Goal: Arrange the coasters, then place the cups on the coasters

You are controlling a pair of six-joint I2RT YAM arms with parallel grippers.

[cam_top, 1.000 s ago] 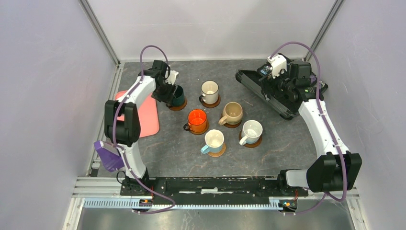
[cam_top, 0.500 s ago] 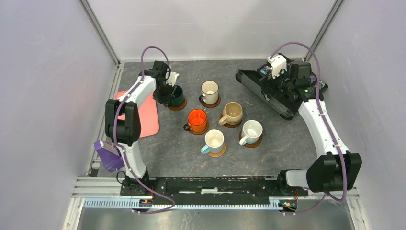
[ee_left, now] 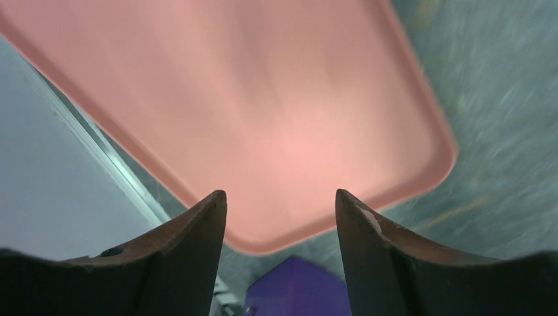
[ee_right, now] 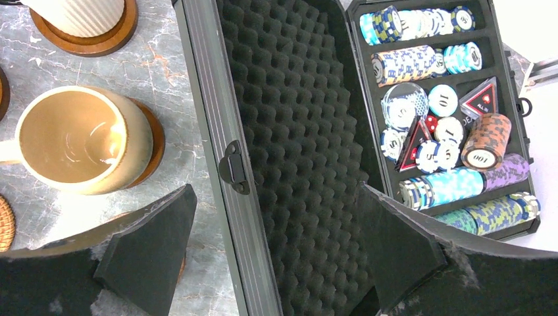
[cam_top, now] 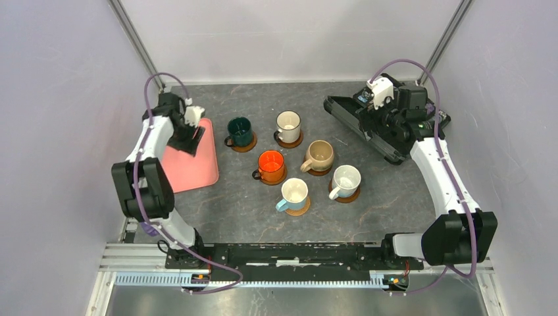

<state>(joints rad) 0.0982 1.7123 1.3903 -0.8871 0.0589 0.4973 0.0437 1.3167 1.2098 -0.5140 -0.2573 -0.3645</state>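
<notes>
Toward the near edge of the grey stone-patterned worktop (cam_top: 250, 217): light blue ceramic mug (cam_top: 294, 193) seated on a round brown coaster (cam_top: 303, 210). White ceramic mug (cam_top: 345, 179) is just right of it, also on a disc.

Mid-worktop: orange ceramic mug (cam_top: 270, 162) and beige ceramic mug (cam_top: 320, 153), each on its disc.

Farther back: dark green ceramic mug (cam_top: 241, 130) and cream striped ceramic mug (cam_top: 288, 123), likewise seated. I count six on six, so I judge the task done bar a check.

Left gripper (ee_left: 281, 197) hovers over the pink rectangular plastic tray (ee_left: 263, 99) at the left edge, fingers apart, nothing between them. Right gripper (ee_right: 276, 191) hangs over the open black poker-chip case (ee_right: 289, 99) at the far right corner, fingers spread wide, empty.

Key relation: the dark green mug lies right of the left fingers, past the tray's edge, with its handle pointing back toward them. My left arm is nearer for any nudge there. The beige mug lies left of the right fingers.
</notes>
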